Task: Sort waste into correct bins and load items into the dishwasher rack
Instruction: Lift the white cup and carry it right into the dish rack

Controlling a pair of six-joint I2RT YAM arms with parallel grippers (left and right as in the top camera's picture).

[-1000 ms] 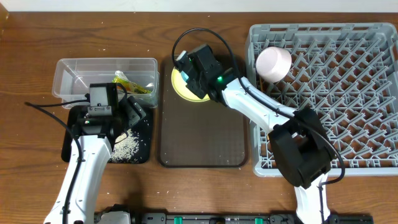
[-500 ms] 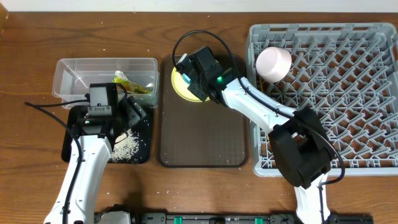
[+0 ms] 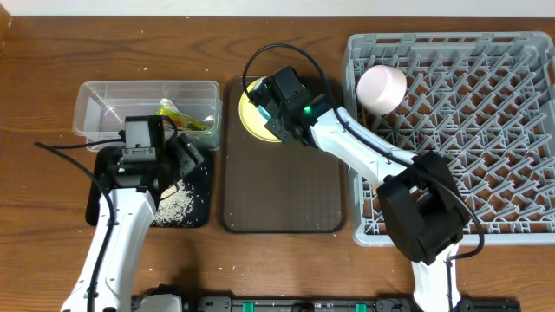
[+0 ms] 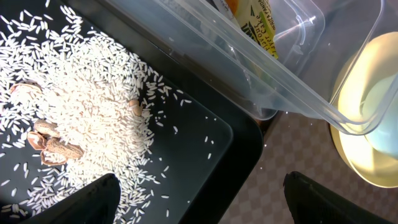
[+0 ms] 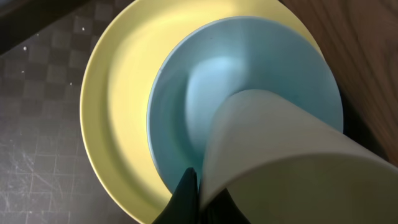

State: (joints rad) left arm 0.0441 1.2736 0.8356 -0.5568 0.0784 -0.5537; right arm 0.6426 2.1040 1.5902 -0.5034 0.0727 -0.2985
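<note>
My right gripper (image 3: 270,108) (image 5: 198,186) is shut on the rim of the small white cup (image 5: 292,155), one finger outside and one inside. It holds the cup over the light blue bowl (image 5: 183,106), which sits in the yellow plate (image 5: 115,106) (image 3: 250,121) at the back of the brown tray. My left gripper (image 3: 179,159) (image 4: 211,205) is open and empty above the black tray (image 4: 205,155) (image 3: 198,212), which holds rice grains (image 4: 81,106). The snack wrapper (image 3: 186,119) (image 4: 249,18) lies in the clear tub (image 3: 95,100). A white bowl (image 3: 381,88) lies in the rack (image 3: 486,130). Tissue and chopsticks are out of view.
The brown serving tray (image 3: 282,191) lies between the bins and the rack. A few peanut shells (image 4: 53,146) lie among the rice. The right arm stretches from the rack's front left across to the plate.
My right gripper with the cup has shifted slightly to the right and toward the front. The left arm has not moved.
</note>
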